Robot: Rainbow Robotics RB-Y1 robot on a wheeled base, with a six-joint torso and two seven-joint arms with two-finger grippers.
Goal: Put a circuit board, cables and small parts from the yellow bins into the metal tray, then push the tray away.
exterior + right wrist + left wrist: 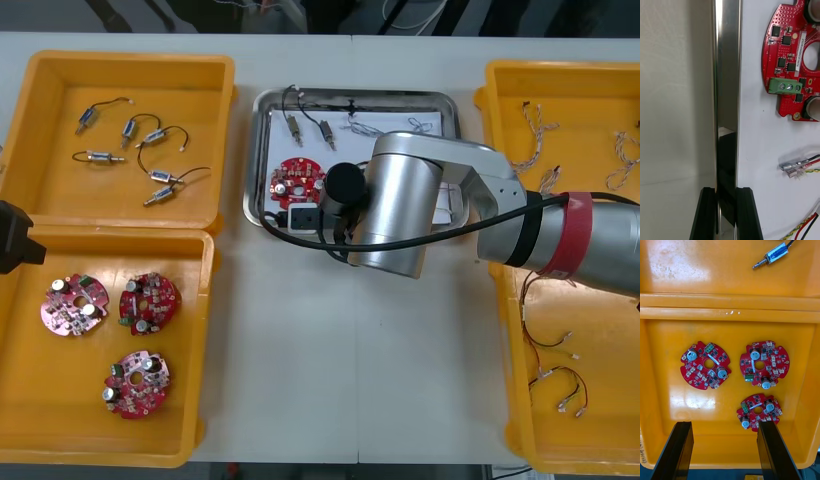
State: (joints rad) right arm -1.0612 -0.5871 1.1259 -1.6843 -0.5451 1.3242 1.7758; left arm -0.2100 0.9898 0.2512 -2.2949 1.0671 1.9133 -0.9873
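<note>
Clamps right end effector (725, 191) on the rim of the metal tray (727, 75), mid-bench (330, 350), fingers narrowed to the thin edge, just beside circuit board (793, 56) and cables (801, 167) inside. Looks stiff, light, slick; probably best held by the rim, might let loose contents slide. Hangs left end effector (724, 423) wide open, empty, over a yellow bin (662, 390).

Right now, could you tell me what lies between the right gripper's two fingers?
The rim of the metal tray; the right gripper is shut on it, as the right wrist view shows.
</note>
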